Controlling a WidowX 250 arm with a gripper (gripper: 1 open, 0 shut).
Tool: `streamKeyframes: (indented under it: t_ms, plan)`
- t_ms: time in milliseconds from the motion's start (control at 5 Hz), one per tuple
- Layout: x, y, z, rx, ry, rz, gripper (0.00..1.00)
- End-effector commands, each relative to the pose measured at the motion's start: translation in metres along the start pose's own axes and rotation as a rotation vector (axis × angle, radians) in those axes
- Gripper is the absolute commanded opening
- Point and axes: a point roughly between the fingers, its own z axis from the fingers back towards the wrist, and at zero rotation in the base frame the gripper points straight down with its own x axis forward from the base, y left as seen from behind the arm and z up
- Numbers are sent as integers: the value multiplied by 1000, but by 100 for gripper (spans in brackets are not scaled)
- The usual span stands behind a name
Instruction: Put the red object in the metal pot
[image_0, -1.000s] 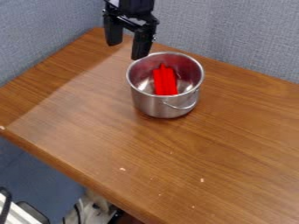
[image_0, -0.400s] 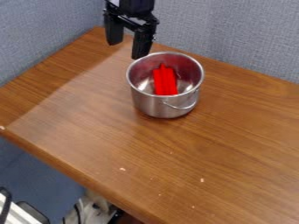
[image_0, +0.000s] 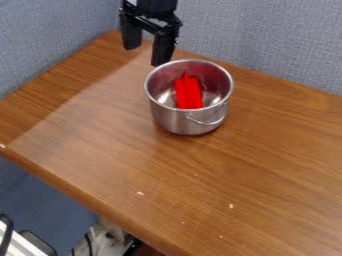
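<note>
A round shiny steel pot (image_0: 189, 97) sits on the wooden counter (image_0: 94, 120) — a small red plastic block (image_0: 189, 91) lies inside. The black end effector (image_0: 147, 41) hangs above its far rim, fingers apart, empty.

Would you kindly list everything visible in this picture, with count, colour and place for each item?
red object: one, bright red, lying inside the pot.
metal pot: one, shiny silver with a small side handle facing the near edge, standing on the far part of the table.
table: one, brown wood grain, fills most of the view.
wall: grey-blue, behind the table.
floor clutter: dark and pale items below the table's near edge, too unclear to name.
pincer: one, black, above the table's far edge just behind the pot, fingers apart and holding nothing.
</note>
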Motion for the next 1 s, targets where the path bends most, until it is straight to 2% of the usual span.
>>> streamKeyframes:
  t_ms: [0,400,800]
  plan:
    - [-2,8,30,38,-89,17,100]
    - [4,11,26,36,-88,23,100]
    - [8,13,16,21,-74,37,100]
